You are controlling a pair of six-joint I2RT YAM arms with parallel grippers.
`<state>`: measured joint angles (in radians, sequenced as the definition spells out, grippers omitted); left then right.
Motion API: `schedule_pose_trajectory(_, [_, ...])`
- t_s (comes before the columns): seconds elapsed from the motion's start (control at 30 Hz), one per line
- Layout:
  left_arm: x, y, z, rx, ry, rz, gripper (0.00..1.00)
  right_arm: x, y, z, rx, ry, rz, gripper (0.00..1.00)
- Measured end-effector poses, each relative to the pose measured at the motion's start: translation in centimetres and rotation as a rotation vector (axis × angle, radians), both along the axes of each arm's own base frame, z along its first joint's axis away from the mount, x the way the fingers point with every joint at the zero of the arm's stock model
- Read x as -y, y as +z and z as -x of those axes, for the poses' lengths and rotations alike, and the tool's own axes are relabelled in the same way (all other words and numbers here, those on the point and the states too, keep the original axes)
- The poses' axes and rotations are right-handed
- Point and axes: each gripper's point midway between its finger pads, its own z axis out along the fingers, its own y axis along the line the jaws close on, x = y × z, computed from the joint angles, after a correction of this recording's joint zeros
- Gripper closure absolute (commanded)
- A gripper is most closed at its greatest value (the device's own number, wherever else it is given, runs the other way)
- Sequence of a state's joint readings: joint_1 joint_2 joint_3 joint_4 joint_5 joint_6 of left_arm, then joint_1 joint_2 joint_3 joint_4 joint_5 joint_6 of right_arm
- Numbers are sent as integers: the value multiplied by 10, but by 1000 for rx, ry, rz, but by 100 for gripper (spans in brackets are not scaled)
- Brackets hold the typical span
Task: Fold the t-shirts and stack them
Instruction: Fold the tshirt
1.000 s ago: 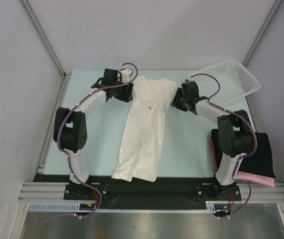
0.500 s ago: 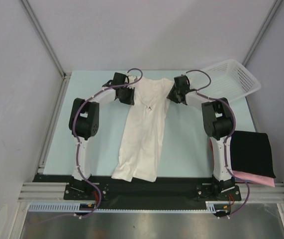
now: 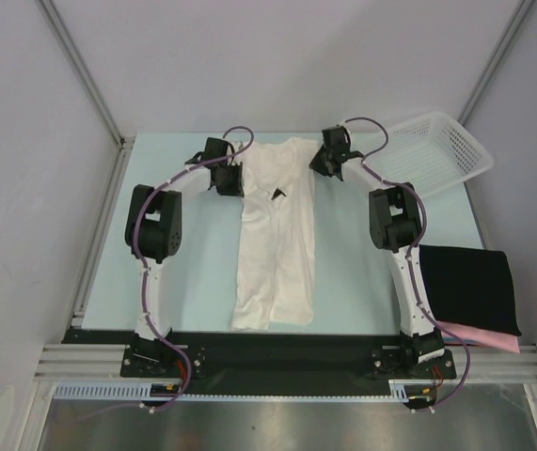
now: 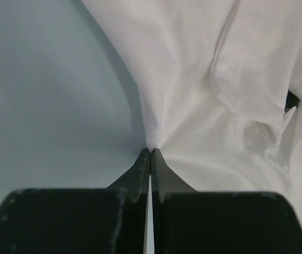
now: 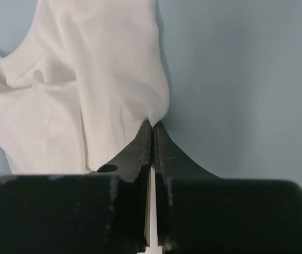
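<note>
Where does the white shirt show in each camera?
Top: white shirt lies lengthwise mid-table, between the arms.
Left wrist: shirt fills the upper right, pinched by the left gripper.
Right wrist: shirt fills the upper left, pinched by the right gripper.
Shared landmark: the pale blue table beside it.

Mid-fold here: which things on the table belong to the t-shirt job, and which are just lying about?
Part of the job:
- white t-shirt, pinched at its far end by the left end effector and right end effector
- folded black t-shirt, lying on the pink t-shirt

Just lying about:
- mesh basket, at the far right corner
</note>
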<state>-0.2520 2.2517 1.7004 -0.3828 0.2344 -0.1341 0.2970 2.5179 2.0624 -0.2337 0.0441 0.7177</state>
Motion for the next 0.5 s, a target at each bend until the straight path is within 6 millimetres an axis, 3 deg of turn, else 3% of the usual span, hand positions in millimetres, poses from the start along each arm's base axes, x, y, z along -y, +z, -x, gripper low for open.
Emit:
schedule_pose_trajectory(0.13, [-13,-1,-1,-24,60,21,100,-6,0,-11,3,8,-1,99])
schedule_pose_trajectory(0.17, [-15,0,-1,-29,71,28,100,-6,0,-11,-1,9,-1,90])
schedule_pose_trajectory(0.23, [-21,0,-2,-35,85,31,82,-7,0,-10,-3,15,-3,76])
schedule_pose_trajectory(0.27, [-23,1,-3,-36,88,28,62,-8,0,-10,-2,20,-5,62])
schedule_pose_trajectory(0.3, [-25,2,-3,-38,85,28,53,-9,2,-11,3,26,-11,57])
schedule_pose_trajectory(0.37, [-25,9,-8,-33,71,29,44,-11,7,-13,21,37,-14,49])
schedule_pose_trajectory(0.5, [-25,26,-27,-6,46,28,42,-9,11,-3,17,62,9,45])
